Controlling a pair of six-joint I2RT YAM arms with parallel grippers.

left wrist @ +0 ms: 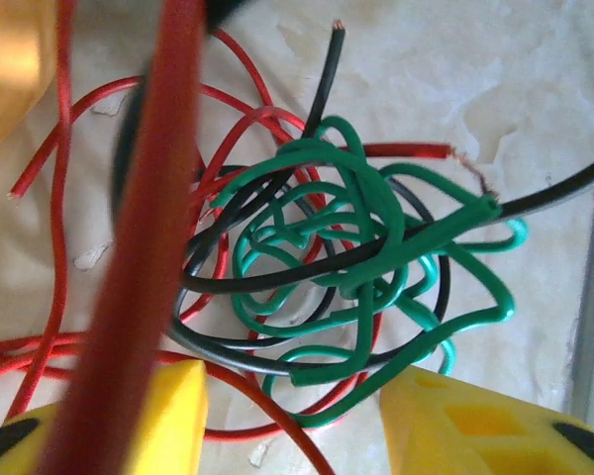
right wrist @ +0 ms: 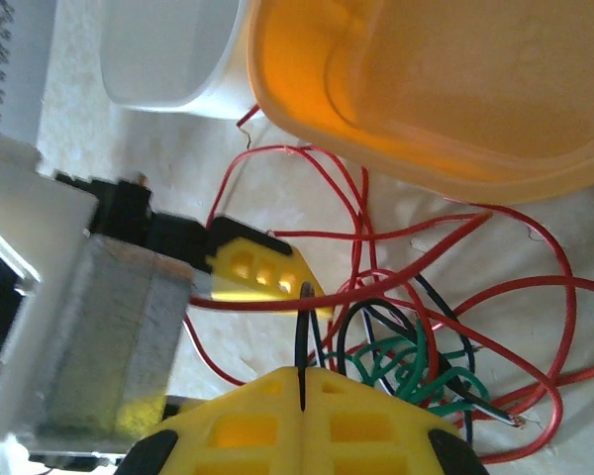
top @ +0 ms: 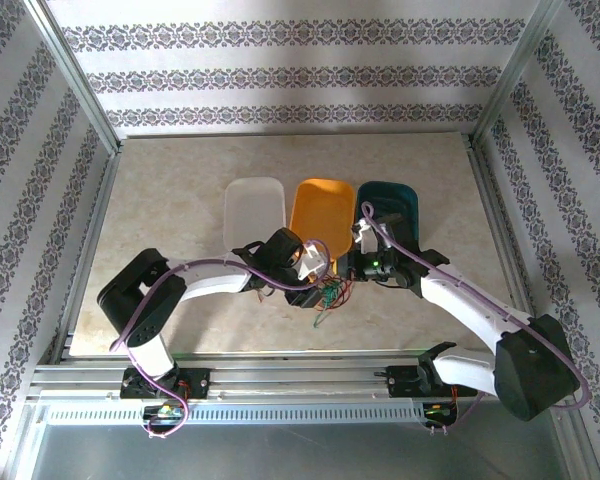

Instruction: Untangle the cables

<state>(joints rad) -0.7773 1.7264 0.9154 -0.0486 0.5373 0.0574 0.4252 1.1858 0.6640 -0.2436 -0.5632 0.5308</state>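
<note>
Right gripper (right wrist: 302, 374) clenched on black cable (right wrist: 300, 327), pointing straight out from tips; left gripper (left wrist: 292, 416) unclenched over cables (left wrist: 356, 267).

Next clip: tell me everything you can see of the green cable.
The green cable is a thin, glossy, plastic-coated wire bent into many tight loops, bunched like a knot. It lies on the pale table. A black cable and red cables thread through its loops, touching it. One cut end pokes out beside the black cable. The left claw stands open, its yellow fingers flanking the nearest loops.
</note>
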